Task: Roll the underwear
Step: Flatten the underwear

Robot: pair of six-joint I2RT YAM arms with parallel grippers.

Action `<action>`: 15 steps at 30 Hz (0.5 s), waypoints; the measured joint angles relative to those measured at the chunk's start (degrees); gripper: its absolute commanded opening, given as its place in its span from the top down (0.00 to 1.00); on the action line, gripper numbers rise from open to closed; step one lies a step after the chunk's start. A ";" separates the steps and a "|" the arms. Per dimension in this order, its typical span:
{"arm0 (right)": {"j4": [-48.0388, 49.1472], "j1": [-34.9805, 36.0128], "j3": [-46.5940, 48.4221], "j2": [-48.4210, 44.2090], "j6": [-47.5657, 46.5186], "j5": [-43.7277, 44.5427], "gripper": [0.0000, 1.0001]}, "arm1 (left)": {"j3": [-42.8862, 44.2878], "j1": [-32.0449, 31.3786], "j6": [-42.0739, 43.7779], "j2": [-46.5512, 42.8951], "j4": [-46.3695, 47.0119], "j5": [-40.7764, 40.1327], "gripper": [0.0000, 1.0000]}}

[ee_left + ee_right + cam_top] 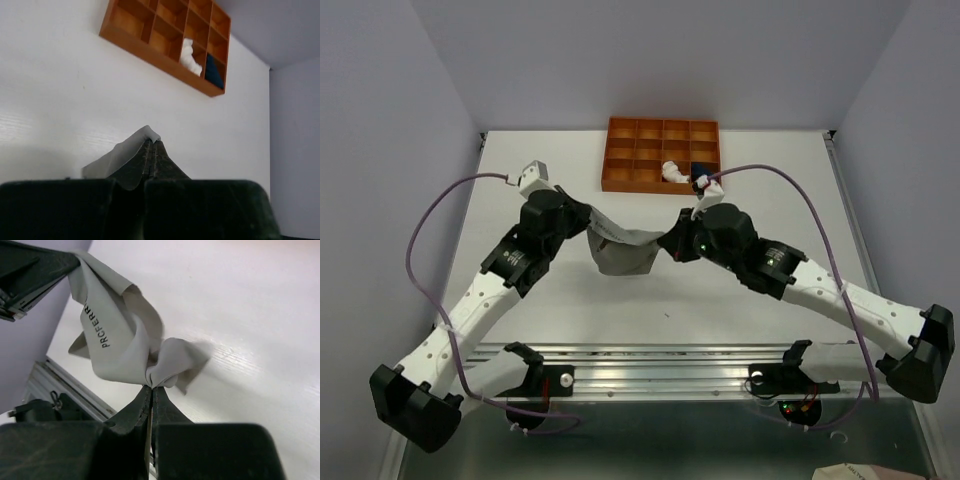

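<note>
The grey underwear [620,252] hangs between my two grippers over the middle of the table, its lower part sagging. My left gripper [592,224] is shut on its left edge, and a grey fold [116,157] sticks out over the fingertips. My right gripper [669,240] is shut on the bunched right edge [170,365]. The waistband [100,327] carries black lettering. A rolled white garment [672,172] and a navy one [703,172] sit in the orange tray's front cells.
The orange compartment tray [630,185] stands at the far side of the table and also shows in the left wrist view [150,54]. A metal rail [650,365] runs along the near edge between the arm bases.
</note>
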 measured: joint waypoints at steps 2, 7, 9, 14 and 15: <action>0.85 -3.23 3.61 0.52 -2.45 -3.85 0.99 | 5.35 0.00 0.50 0.52 -2.23 -3.58 1.00; 3.65 -11.76 9.86 4.42 -5.66 -11.63 0.99 | 15.98 1.20 2.14 6.58 -6.80 -11.19 1.00; 4.15 -16.24 10.56 6.36 -6.38 -13.94 0.99 | 18.62 2.84 2.78 9.99 -8.41 -12.55 1.00; 3.61 -23.87 13.44 13.46 -8.41 -18.95 0.99 | 26.56 6.73 6.36 19.65 -11.80 -12.20 1.00; 3.65 -24.48 14.29 14.71 -8.94 -20.02 0.99 | 28.46 6.99 7.17 21.35 -11.91 -12.07 1.00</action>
